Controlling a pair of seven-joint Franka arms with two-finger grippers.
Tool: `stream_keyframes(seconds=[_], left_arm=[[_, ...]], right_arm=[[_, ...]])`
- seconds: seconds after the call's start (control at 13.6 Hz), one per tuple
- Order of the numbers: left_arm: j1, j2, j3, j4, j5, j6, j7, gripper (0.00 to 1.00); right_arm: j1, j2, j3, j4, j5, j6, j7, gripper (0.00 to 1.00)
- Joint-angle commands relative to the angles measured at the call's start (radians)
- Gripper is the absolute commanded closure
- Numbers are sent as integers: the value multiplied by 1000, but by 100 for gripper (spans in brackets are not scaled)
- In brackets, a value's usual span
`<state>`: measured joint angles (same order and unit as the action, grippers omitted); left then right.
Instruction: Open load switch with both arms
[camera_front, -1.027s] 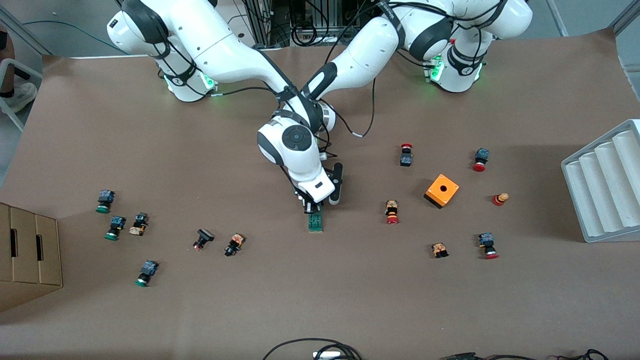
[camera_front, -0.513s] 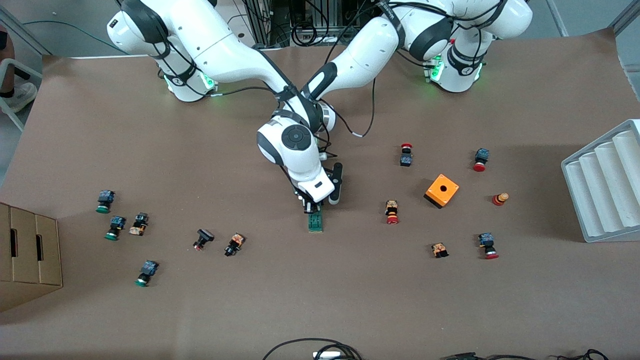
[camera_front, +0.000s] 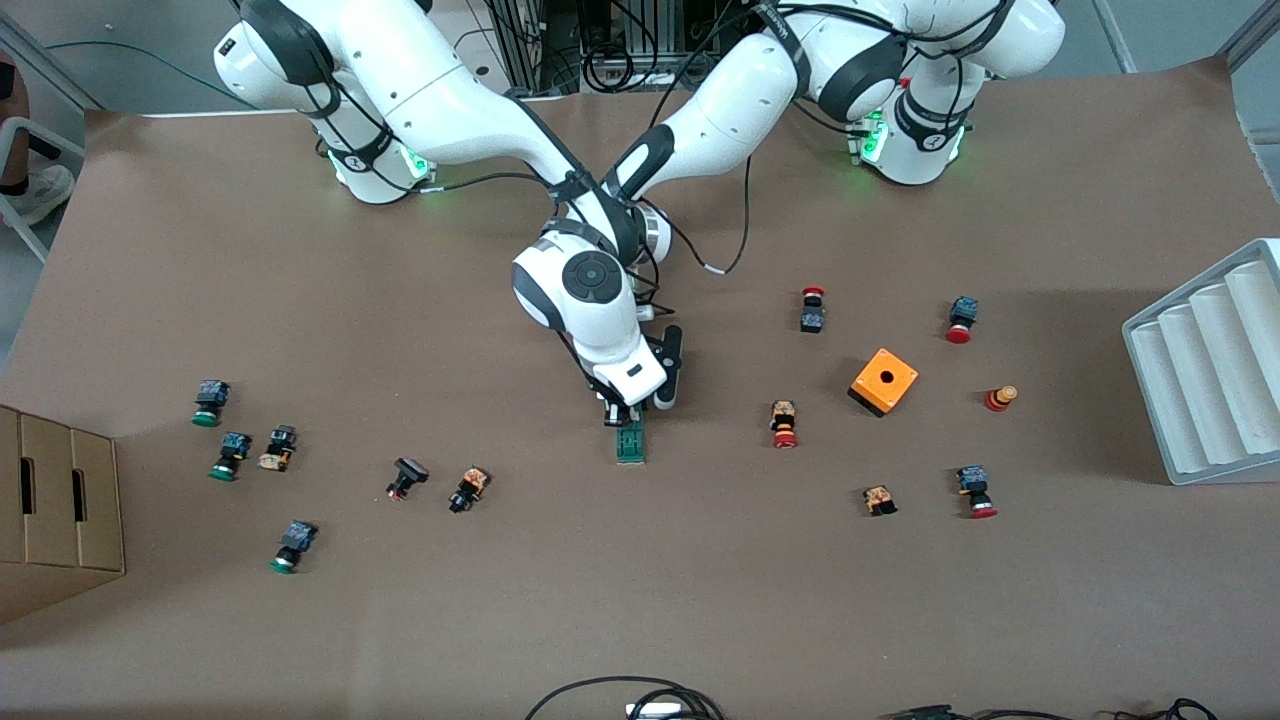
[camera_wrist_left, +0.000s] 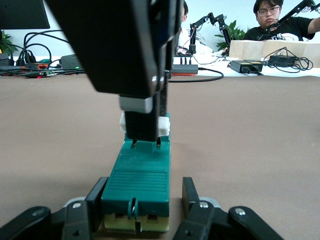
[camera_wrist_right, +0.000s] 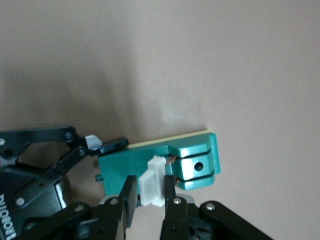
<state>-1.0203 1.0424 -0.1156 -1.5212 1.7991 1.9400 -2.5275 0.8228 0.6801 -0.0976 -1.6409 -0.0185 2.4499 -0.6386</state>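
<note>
My right gripper sits low at the table's middle, right at the end of the green load switch that lies farther from the front camera. My left gripper hangs just beside it, toward my left arm's end. The orange box and scattered push-buttons lie well apart from them.

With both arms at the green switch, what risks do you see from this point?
1. The right gripper pinches only the small white lever; it may slip off.
2. The left gripper holds the load switch by one end, so it may twist.
3. The grippers are crowded together; they may collide.
</note>
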Motion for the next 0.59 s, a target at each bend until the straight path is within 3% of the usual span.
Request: stream_keyframes(seconds=[0.0,0.51], left_arm=[[-9,28,-10,-31,-15,19,-22,34],[-7,27,-10,-31,-15,19,-22,34]], right_arm=[[-13,-37,7,-34,-14,-29,-7,63],[-17,-43,9,-31,-6,-38,4,69]])
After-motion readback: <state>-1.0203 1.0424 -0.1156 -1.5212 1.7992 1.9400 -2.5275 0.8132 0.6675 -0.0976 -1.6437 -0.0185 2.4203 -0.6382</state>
